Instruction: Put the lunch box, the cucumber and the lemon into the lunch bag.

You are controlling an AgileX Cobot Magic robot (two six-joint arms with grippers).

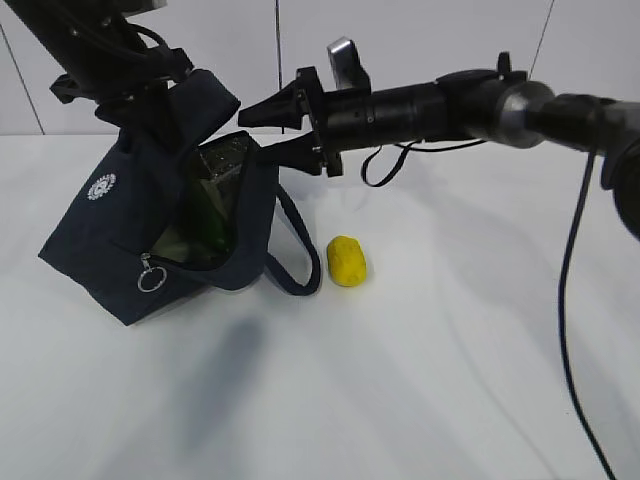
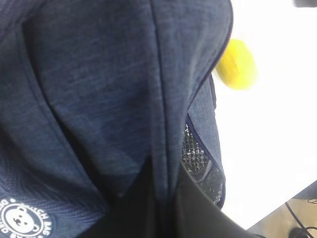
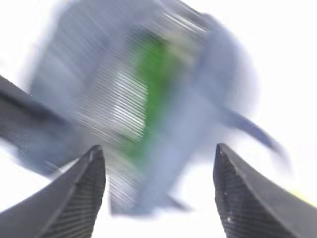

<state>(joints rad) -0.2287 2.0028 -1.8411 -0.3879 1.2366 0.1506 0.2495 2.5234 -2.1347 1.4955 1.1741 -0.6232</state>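
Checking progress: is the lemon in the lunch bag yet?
Not yet. The lemon lies on the white table, just right of the open lunch bag, beside its loop handle.

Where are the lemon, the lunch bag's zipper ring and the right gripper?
lemon (image 1: 347, 261): exterior view, middle of its yellow body.
zipper ring (image 1: 152, 277): exterior view, on the silver loop.
right gripper (image 3: 159, 191): right wrist view, midway between fingertips.

navy lunch bag (image 1: 110, 240) tilted open, cucumber (image 1: 215, 215) and lunch box (image 1: 228, 160) inside, yellow lemon (image 1: 347, 261) beside it
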